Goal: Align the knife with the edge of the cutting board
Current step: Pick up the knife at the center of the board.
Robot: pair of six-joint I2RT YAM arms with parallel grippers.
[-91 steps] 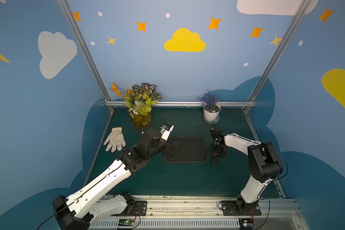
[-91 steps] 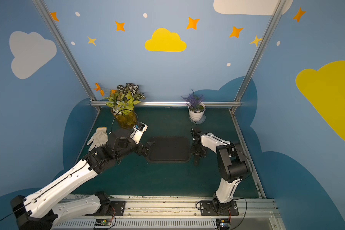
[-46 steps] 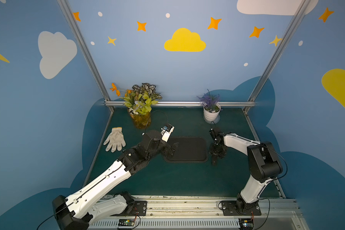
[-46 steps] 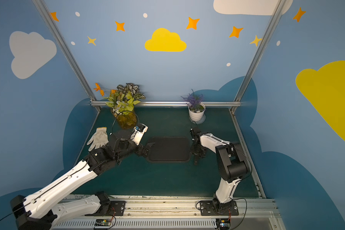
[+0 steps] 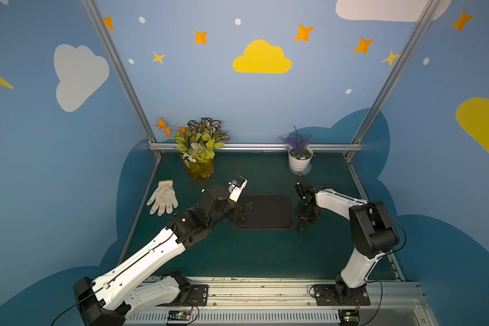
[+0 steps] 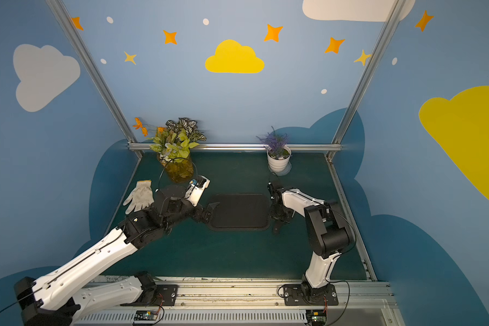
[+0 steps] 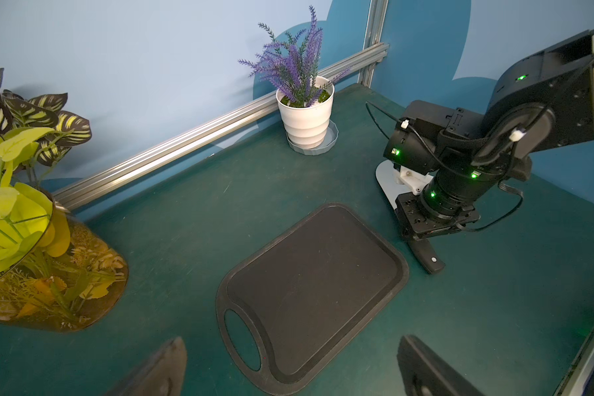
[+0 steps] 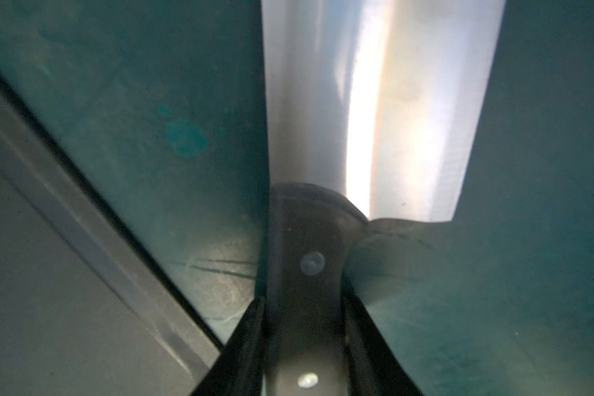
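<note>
The black cutting board [image 5: 266, 210] [image 6: 240, 210] [image 7: 309, 284] lies flat mid-table, its oval handle hole toward my left arm. The knife [image 8: 374, 103] lies on the green mat just off the board's far short edge. Its silver blade [image 7: 386, 176] points to the back and its black riveted handle [image 7: 429, 259] [image 5: 302, 228] [image 6: 276, 227] to the front. It runs at a slant to the board's rim [image 8: 83, 233]. My right gripper [image 8: 304, 308] [image 5: 307, 214] [image 6: 280, 215] [image 7: 422, 226] is shut on the knife handle. My left gripper [image 7: 294, 353] [image 5: 244, 213] [image 6: 209, 213] hovers open over the hole end.
A white work glove [image 5: 164, 196] lies at the left. A glass vase of leaves [image 5: 199, 169] [image 7: 48, 274] and a white pot of lavender [image 5: 299, 159] [image 7: 306, 120] stand along the back rail [image 7: 186, 144]. Green mat stretches in front of the board.
The right gripper's fingers have closed onto the knife handle. The left arm has shifted slightly; the board stays where it was, and the knife has moved slightly toward it with the right gripper.
</note>
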